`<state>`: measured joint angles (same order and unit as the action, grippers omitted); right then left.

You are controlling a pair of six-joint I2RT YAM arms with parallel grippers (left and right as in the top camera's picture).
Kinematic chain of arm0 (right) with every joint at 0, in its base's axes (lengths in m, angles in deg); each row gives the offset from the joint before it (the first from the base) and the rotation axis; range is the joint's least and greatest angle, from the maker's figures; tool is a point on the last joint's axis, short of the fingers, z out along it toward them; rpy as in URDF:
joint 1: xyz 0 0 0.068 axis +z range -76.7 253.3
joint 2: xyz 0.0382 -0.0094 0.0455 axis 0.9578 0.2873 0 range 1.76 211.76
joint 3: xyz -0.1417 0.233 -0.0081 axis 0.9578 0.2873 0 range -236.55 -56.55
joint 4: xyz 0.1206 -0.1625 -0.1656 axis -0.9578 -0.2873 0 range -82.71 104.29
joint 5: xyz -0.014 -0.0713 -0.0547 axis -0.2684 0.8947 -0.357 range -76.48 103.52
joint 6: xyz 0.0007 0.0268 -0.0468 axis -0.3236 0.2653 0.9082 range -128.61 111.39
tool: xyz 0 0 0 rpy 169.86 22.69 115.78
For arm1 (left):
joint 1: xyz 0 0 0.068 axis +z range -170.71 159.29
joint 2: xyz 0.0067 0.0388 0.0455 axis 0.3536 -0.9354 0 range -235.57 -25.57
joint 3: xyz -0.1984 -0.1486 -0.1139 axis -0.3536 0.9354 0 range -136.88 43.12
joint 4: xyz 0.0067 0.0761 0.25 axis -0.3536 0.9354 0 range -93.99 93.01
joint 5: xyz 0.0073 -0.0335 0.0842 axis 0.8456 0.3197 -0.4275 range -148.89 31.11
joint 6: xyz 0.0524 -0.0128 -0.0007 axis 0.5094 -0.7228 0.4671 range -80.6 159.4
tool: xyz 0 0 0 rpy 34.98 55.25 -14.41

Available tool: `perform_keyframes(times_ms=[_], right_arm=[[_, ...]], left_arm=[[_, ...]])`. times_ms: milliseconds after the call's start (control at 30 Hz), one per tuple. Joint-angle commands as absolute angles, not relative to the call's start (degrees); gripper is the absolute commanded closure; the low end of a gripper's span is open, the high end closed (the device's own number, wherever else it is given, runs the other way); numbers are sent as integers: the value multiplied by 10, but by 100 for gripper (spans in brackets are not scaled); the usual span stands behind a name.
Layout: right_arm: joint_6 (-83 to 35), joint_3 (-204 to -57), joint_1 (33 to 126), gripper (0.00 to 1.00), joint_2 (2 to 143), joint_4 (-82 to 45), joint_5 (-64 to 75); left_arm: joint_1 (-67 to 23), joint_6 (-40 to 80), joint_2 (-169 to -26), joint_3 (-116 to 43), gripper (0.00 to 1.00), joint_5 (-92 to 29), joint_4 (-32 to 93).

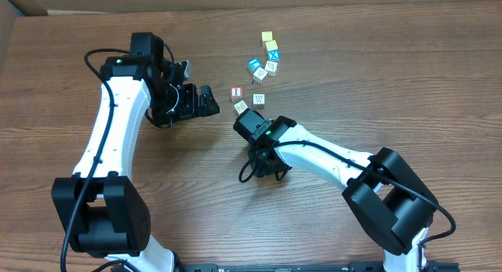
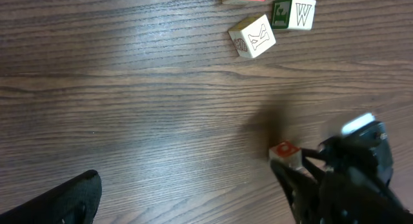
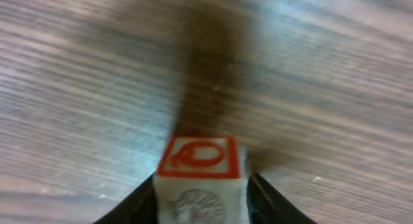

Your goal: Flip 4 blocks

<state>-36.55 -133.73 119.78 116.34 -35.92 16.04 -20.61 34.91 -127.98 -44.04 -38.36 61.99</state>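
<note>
Overhead, the right hand (image 1: 245,115) pinched the red-ringed block (image 1: 241,106) at its tip, far nearer than the spread left hand (image 1: 205,101). Left wrist showed it down by the worktop (image 2: 129,108). Right wrist: fingers (image 3: 139,201) flanked both its sides.

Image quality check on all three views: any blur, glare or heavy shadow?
Right wrist: soft overall, the red-faced block near the lens is blurred, with a dark shadow streak on the table above it. Left wrist: sharp, with a pale sheen across the wood. Overhead: even light, crisp, no glare.
</note>
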Motion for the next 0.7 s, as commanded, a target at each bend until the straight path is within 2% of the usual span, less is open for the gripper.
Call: perform_keyframes(times_ms=[0,200,267,667], right_arm=[[-373,-1339,1188,59,1144,-364,216],[-378,-1339,1157,60,1144,-369,216],[-378,-1339,1147,65,1142,-381,216],[-386,-1342,1124,65,1139,-424,216]], left_arm=[[-203,341,-1287,-452,0,-388,619],[-203,341,-1287,-452,0,-388,619],[-203,341,-1287,-452,0,-388,619],[-203,341,-1287,-452,0,-388,619]])
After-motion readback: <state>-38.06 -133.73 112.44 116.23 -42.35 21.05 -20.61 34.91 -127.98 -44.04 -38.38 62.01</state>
